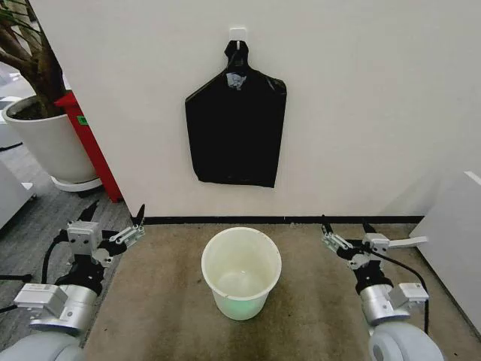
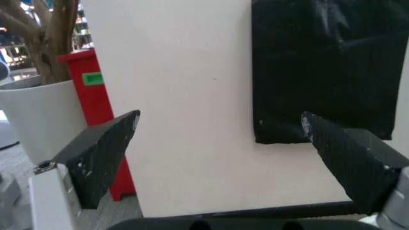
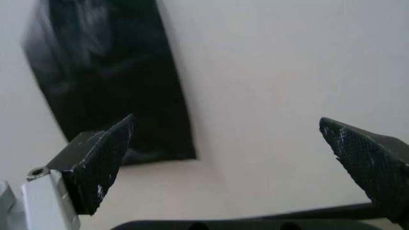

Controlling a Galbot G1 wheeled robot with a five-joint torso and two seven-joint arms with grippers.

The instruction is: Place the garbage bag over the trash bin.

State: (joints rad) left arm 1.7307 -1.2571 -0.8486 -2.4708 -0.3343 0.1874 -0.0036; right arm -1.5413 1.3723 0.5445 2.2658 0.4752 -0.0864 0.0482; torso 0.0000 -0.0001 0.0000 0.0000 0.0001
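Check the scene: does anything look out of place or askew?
Nothing is spilled or damaged. The black garbage bag hangs flat from a wall hook, slightly tilted; the trash bin stands upright and unlined below. Left gripper and right gripper hover open either side.

Left gripper raised low at left, jaws spread, right gripper mirrored at right, jaws spread

At the upper left of the head view, the plant pot is cut off by the frame edge. A black bag hanging on the wall shows blurred in the right wrist view, its top cropped away.
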